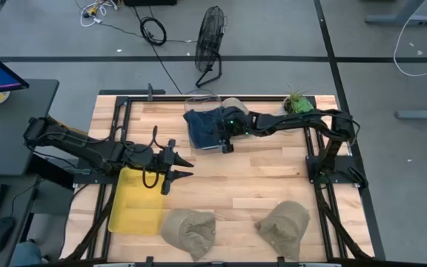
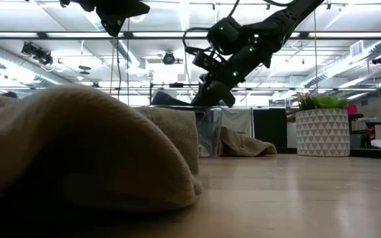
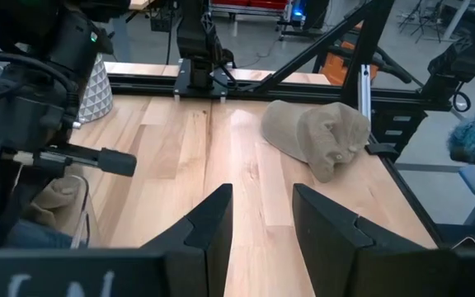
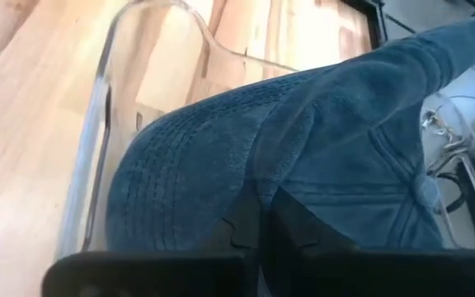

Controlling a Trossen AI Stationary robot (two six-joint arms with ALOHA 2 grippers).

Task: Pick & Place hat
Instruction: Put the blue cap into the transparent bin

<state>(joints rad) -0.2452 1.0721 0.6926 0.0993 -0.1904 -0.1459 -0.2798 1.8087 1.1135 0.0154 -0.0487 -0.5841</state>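
A blue corduroy hat (image 1: 204, 124) lies in a clear plastic bin (image 1: 193, 100) at the table's far middle; it fills the right wrist view (image 4: 328, 148). My right gripper (image 1: 225, 142) reaches in from the right and is shut on the hat at the bin's near right side. A tan hat (image 1: 234, 104) lies just right of the bin. Two more tan hats rest on the table near its near edge, one (image 1: 190, 230) left and one (image 1: 284, 226) right. My left gripper (image 1: 178, 167) hangs open above the table's left middle, beside a yellow tray (image 1: 136, 204). My right gripper pinches the blue hat between its two fingers where the stitched brim meets the crown (image 4: 258, 186). The fingers (image 4: 295, 227) slant down onto it from the table's right. The hat still lies in the clear bin, with its crown button (image 4: 423, 190) facing up.
A potted plant (image 1: 299, 102) in a white patterned pot (image 2: 323, 131) stands at the far right corner. Black frame rails (image 1: 321, 174) run along both sides of the table. Bare wood (image 1: 258, 182) lies between the bin and the near hats. A fan (image 1: 210, 41) stands on the floor beyond.
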